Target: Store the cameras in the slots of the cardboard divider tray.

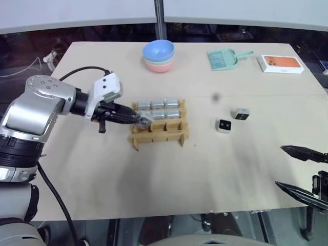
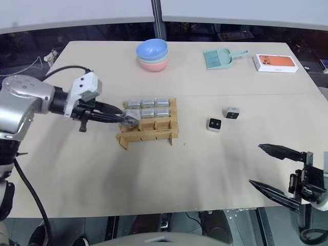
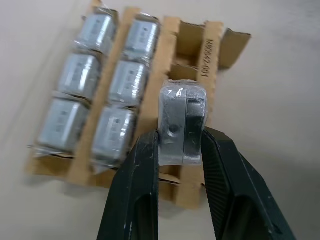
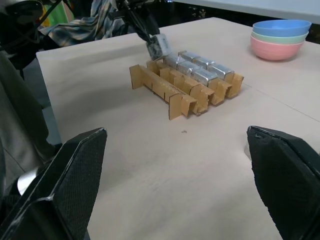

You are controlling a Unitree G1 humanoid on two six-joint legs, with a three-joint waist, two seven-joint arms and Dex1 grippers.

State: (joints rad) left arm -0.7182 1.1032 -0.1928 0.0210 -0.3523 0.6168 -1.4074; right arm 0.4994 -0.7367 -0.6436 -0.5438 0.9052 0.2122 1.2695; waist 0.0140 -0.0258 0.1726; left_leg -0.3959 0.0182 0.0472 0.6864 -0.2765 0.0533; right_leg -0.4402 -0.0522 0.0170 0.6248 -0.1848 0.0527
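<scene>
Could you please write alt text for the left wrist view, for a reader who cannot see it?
The left gripper is shut on a camera, held just above the cardboard divider tray. Six wrapped cameras already fill two rows of the tray.

Robot test lab or demo workspace, not home. Wide plain beige surface (image 1: 102, 169) set up as staging area, dark floor around it, loose cables (image 1: 20, 69) at far left edge. Props laid out sparsely: stacked pastel bowls (image 1: 159, 55), mint dustpan (image 1: 225, 58), white-and-orange phone box (image 1: 281, 63), cardboard divider tray (image 1: 159, 128). Metal pole (image 1: 159, 12) behind surface.
</scene>
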